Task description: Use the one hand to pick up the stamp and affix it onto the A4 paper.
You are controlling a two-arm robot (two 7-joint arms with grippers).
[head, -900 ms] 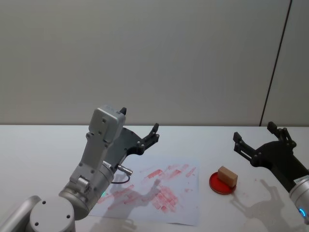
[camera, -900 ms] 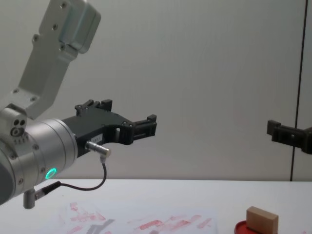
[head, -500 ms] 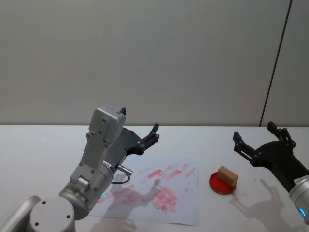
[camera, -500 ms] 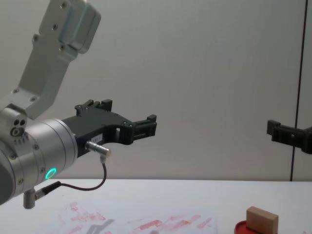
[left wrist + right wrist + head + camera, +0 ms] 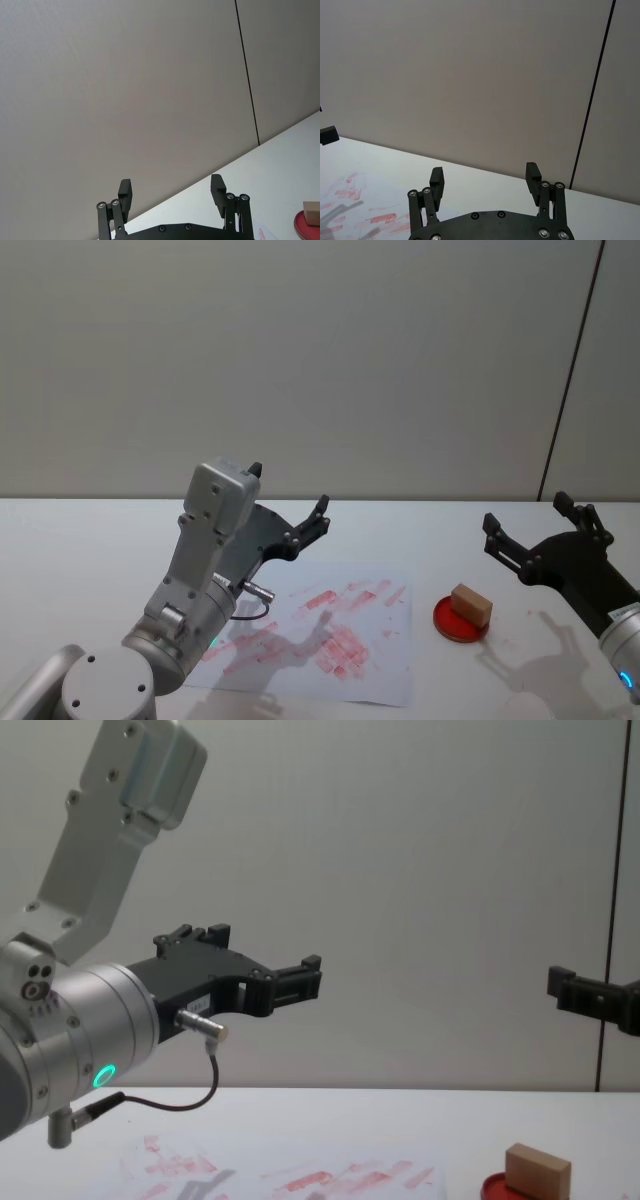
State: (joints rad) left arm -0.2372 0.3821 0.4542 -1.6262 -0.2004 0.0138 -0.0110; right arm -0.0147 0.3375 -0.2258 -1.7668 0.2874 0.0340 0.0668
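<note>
Right of the paper, toward the tabletop's [image 5: 80,540] near edge: stamp on its pad, right arm closer.
Nearest lies the red-smeared A4 paper [image 5: 385,665]; just off its right edge the stamp [image 5: 471,605] sits on the round red ink pad [image 5: 447,621], long axis slanting far-left to near-right. The right gripper [image 5: 527,512] hovers above and to its right, jaws spread and empty. The left gripper [image 5: 288,490], likewise spread, hangs over the paper's far left corner.

Head high, chest low; common stamp [image 5: 471,606]
</note>
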